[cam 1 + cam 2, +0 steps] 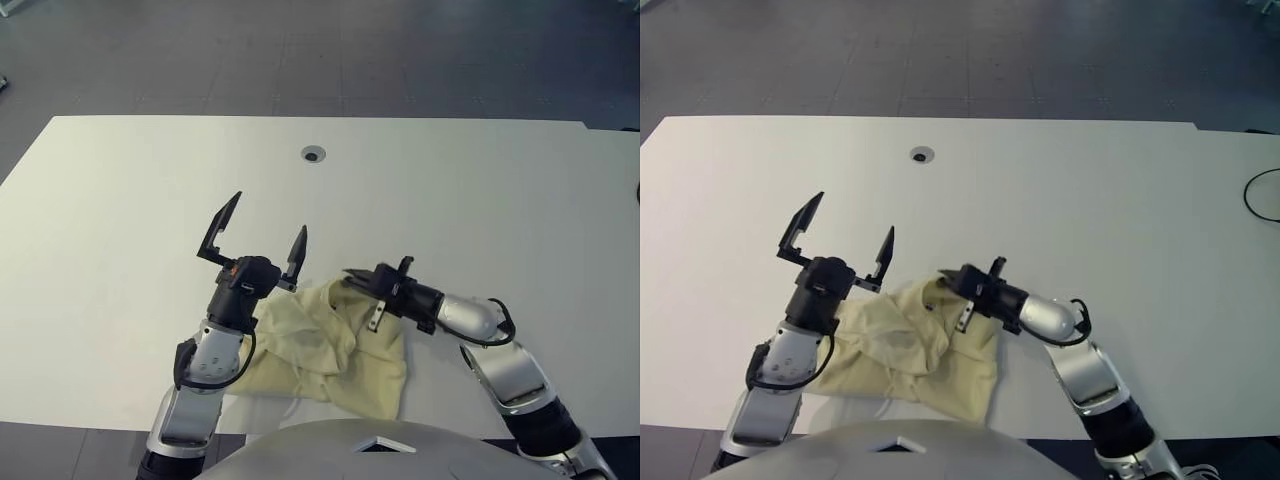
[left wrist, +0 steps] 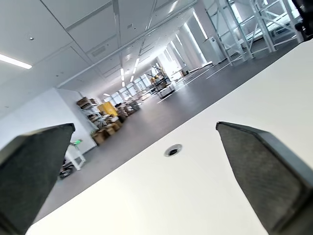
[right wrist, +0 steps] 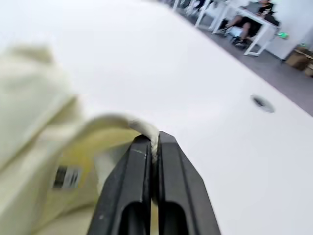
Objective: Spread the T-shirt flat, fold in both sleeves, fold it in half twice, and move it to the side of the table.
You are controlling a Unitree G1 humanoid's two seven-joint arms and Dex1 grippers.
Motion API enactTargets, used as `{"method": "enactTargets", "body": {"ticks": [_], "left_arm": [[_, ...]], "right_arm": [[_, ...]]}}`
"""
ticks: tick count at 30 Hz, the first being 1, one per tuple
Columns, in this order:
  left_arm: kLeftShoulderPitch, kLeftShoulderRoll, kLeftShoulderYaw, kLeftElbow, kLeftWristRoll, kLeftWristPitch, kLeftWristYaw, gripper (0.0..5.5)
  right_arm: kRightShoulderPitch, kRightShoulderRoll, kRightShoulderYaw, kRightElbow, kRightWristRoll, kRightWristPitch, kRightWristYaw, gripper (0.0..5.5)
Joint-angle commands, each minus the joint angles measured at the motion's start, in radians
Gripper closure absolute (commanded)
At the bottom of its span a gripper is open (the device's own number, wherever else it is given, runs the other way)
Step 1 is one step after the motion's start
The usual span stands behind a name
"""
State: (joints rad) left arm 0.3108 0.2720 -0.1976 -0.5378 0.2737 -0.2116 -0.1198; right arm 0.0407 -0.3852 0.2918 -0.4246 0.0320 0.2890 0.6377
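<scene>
One crumpled pale-yellow T-shirt (image 1: 330,355) lies at lower centre of the frame, reaching the table's (image 1: 480,200) near edge. Two grippers flank its top. The left gripper (image 1: 270,213) hangs above the T-shirt's upper-left corner, jaws wide apart. The right gripper (image 1: 350,274) pinches a rolled edge of the T-shirt. One hole (image 1: 313,154) sits upper centre, and white tabletop spreads left, right and above.

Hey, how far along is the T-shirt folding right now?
Nothing looks finished yet: the T-shirt lies crumpled at the near edge of the table. In hand: the right gripper is shut on a fold of its edge, while the left gripper hangs open above the table beside it. Left: spreading it flat, both sleeves, two halvings, the move aside.
</scene>
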Motion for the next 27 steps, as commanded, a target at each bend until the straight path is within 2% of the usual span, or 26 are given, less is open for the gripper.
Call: {"method": "enactTargets", "body": {"ticks": [1,7,13,19,24,27], "left_arm": [[0.013,0.059,-0.020,-0.095,-0.141,0.042,-0.134,0.14],[0.060,0.113,-0.104,-0.178,-0.270,0.132,-0.274,0.14],[0.079,0.128,-0.184,-0.189,-0.241,0.233,-0.313,0.14],[0.015,0.136,-0.252,-0.083,-0.068,0.218,-0.294,0.14],[-0.064,0.171,-0.264,0.039,0.123,0.170,-0.261,0.14],[-0.112,0.161,-0.263,0.086,0.169,0.148,-0.250,0.14]], "right_arm": [[-0.054,0.059,-0.068,-0.018,0.072,0.038,-0.051,5.50],[-0.128,0.113,-0.127,-0.016,0.141,0.040,-0.098,5.50],[-0.202,0.143,-0.157,0.001,0.172,0.042,-0.142,5.50],[-0.213,0.158,-0.170,-0.048,0.209,0.057,-0.171,5.50],[-0.209,0.146,-0.176,-0.062,0.221,0.067,-0.177,5.50],[-0.198,0.141,-0.175,-0.071,0.223,0.070,-0.178,5.50]]}}
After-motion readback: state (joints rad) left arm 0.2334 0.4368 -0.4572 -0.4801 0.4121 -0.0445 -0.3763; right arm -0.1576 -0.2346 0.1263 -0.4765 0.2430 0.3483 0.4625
